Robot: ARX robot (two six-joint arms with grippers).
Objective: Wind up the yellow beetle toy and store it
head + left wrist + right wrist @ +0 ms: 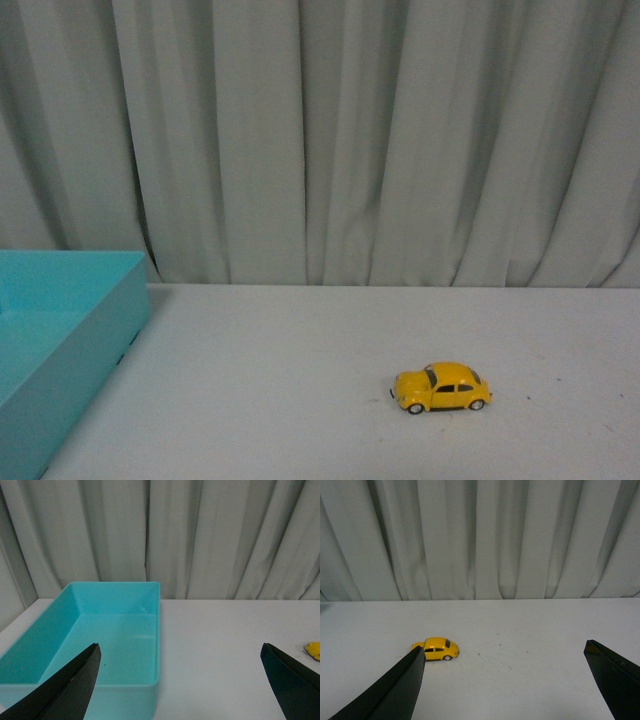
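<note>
Left gripper [180, 647] and right gripper [504, 646] both wide open, empty. Toy car [442, 388] sits untouched around 5 o'clock in the front view.

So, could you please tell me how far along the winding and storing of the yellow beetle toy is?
Nothing looks done yet: the yellow beetle toy stands on the white table, outside the teal box. Nothing is in hand: the left gripper and right gripper are both open, neither touching the toy. Left to do: grasp it, wind it up and place it in the box.
</note>
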